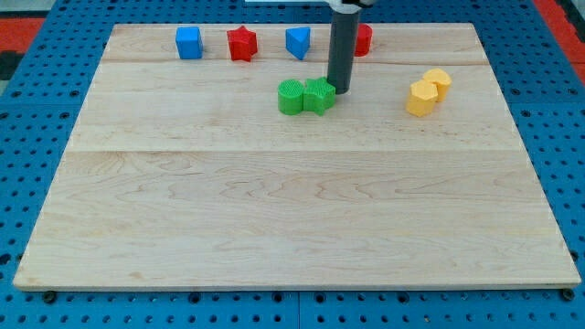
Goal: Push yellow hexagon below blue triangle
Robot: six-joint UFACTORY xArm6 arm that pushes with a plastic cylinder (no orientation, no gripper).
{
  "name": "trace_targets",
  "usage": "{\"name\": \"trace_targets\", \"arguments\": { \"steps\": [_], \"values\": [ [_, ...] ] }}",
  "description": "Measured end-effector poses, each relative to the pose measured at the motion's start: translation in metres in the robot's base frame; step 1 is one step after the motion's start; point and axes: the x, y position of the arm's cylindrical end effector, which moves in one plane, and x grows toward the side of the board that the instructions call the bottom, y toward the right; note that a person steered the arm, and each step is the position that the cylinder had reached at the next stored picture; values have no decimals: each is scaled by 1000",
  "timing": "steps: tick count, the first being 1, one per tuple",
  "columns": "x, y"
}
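Eight blocks on a pale wooden board [292, 219]; blue pegboard [27, 110] around the board on all sides.

Top row, view's left to right: blue cube [188, 42]; red star [241, 43]; blue triangle [298, 42]; red block [363, 39], shape unclear, only its left edge hidden behind the rod.

Two green blocks touching side by side, just below the blue triangle and slightly toward the view's right of it: green cylinder [291, 96], ribbed; green block [319, 94] to its right, shape hard to tell.

Two yellow blocks touching, well toward the view's right: yellow hexagon [421, 98] nearer the view's bottom; yellow block [439, 81] above and right of it, shape uncertain at this size. Both well apart from the blue triangle, lower and far right of it; not yet below it.

Dark rod [344, 50] coming straight down from the view's top edge, between blue triangle and red block; my tip [341, 91] at the board, just beside the right edge of the green block, touching or nearly so, cannot tell which. Tip well left of the yellow hexagon; bare wood between them.

No gripper or hand on this arm; plain rod only, so no open or closed state to report; nothing gripped.
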Motion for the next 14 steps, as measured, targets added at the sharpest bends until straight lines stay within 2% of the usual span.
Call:
{"name": "trace_targets", "arguments": {
  "steps": [2,3,4,6,8,11,12,13,14],
  "values": [
    [4,-28],
    [1,11],
    [-25,84],
    [-30,186],
    [-21,214],
    [38,186],
    [34,113],
    [33,86],
    [12,87]
  ]
}}
